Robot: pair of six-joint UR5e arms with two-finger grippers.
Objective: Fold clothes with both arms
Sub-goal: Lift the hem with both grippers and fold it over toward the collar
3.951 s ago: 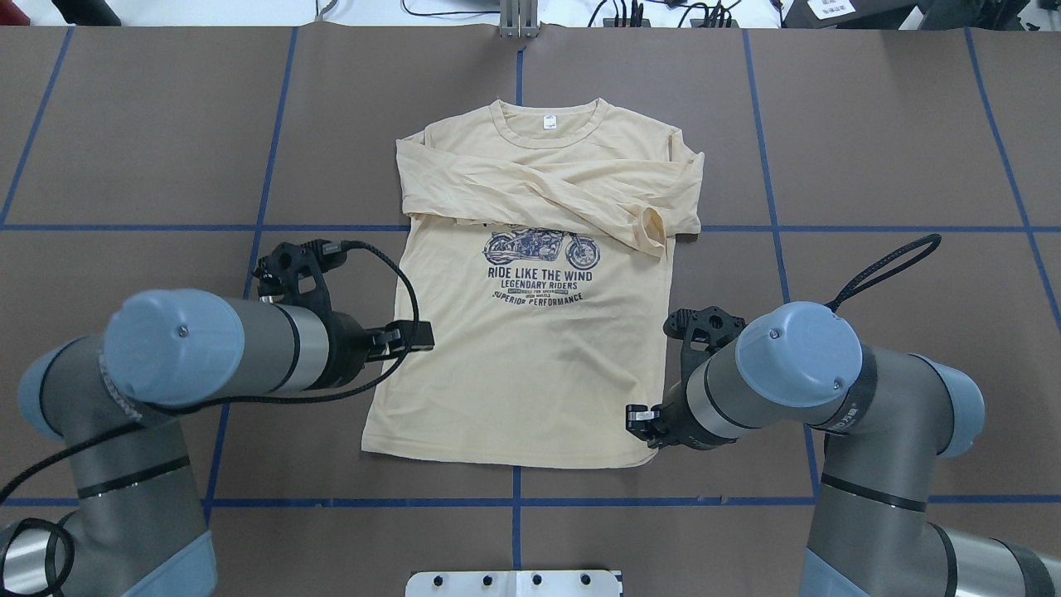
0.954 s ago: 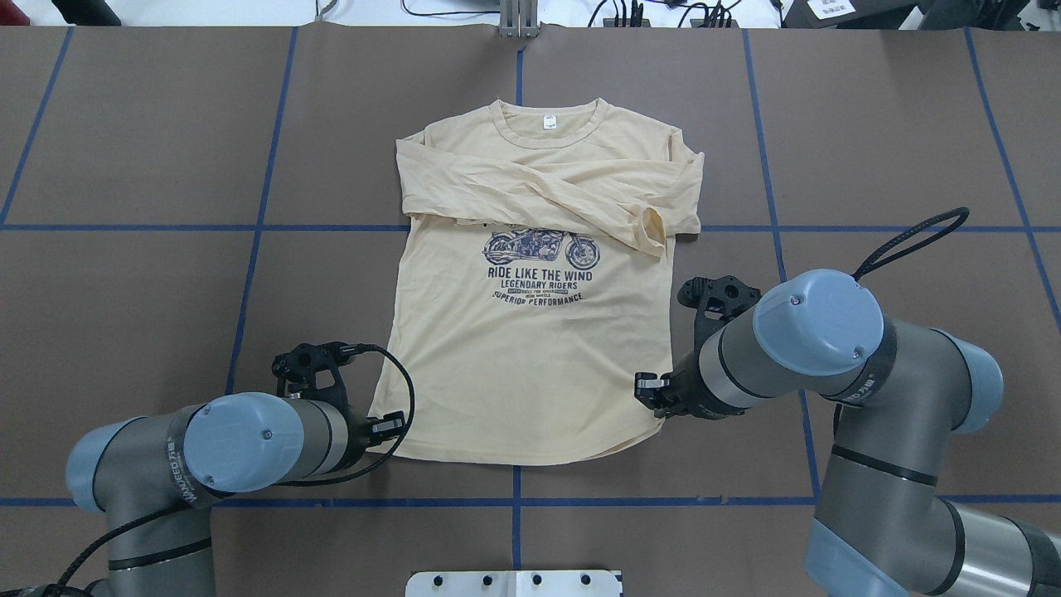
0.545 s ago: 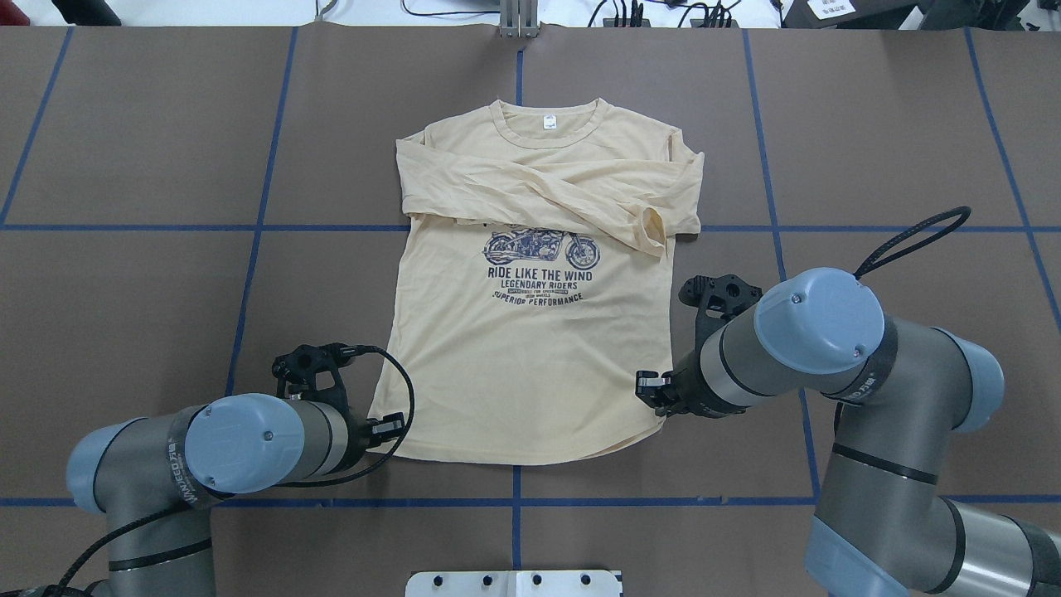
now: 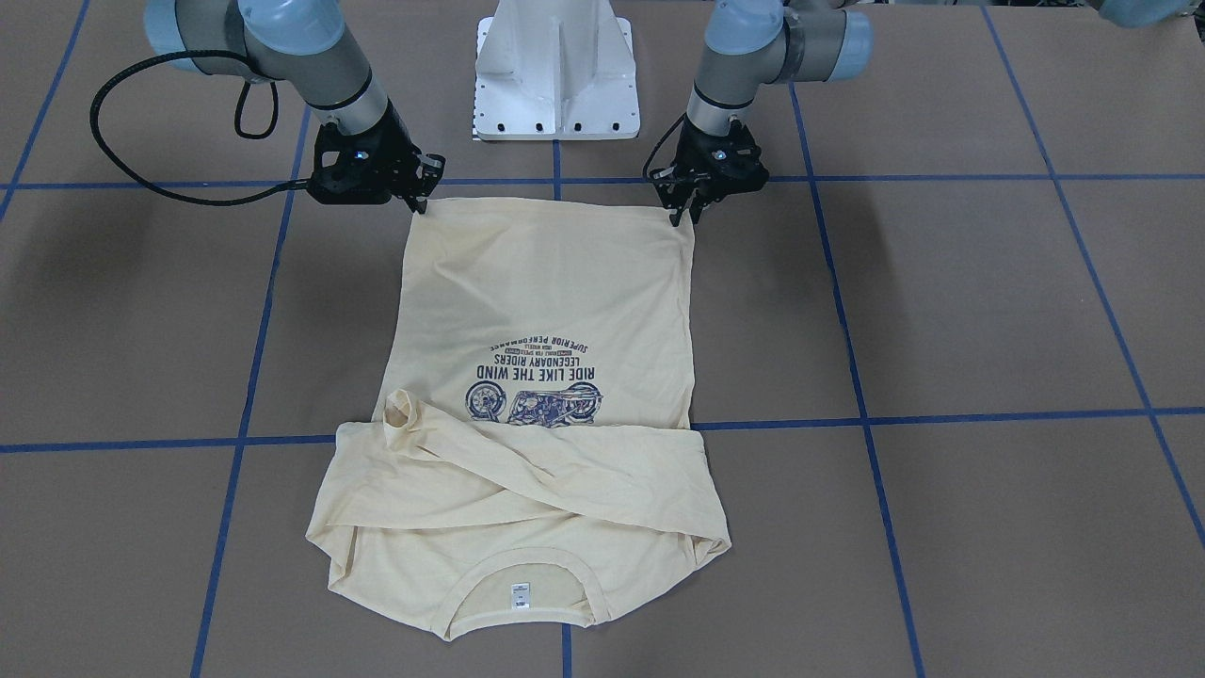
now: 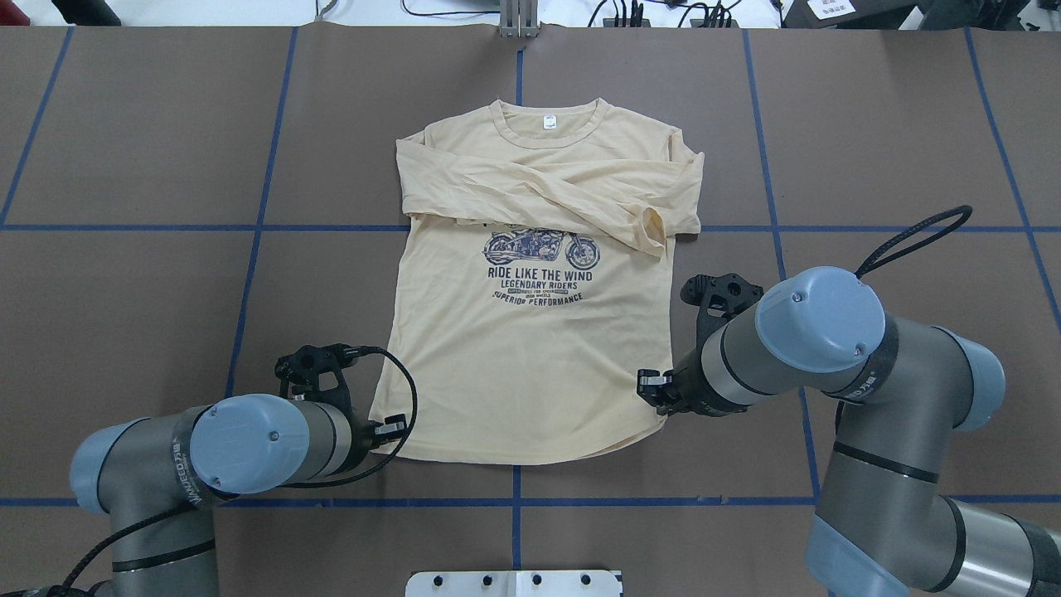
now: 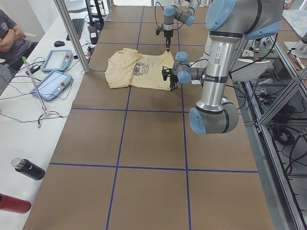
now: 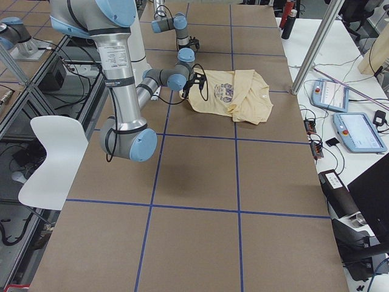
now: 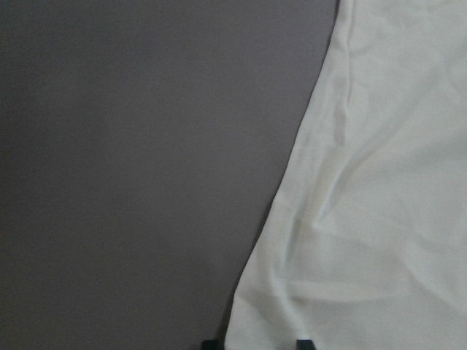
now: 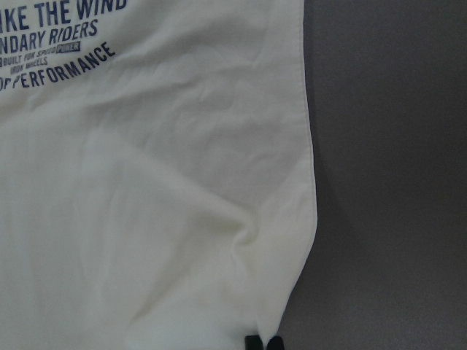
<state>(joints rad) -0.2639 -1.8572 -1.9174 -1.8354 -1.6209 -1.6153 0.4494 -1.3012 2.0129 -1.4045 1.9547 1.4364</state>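
Brown paper crossed with blue tape lines (image 4: 988, 416) covers the bench (image 4: 988, 301); seen from across it, the shirt (image 4: 546, 282) lies at mid-bench, print up, sleeves crossed over the chest, hem toward my edge, my left gripper (image 4: 684, 218) at one hem corner and my right gripper (image 4: 421, 203) holding the other up off the bench. From overhead, my left arm (image 5: 249, 439) and right arm (image 5: 796, 340) reach in low from my edge, wrists hiding those corners. My left wrist camera shows fingertips (image 8: 303, 343) apart, straddling the shirt's side edge, while the right wrist camera shows them nearly together, clamped on the hem corner with cloth puckering toward them.
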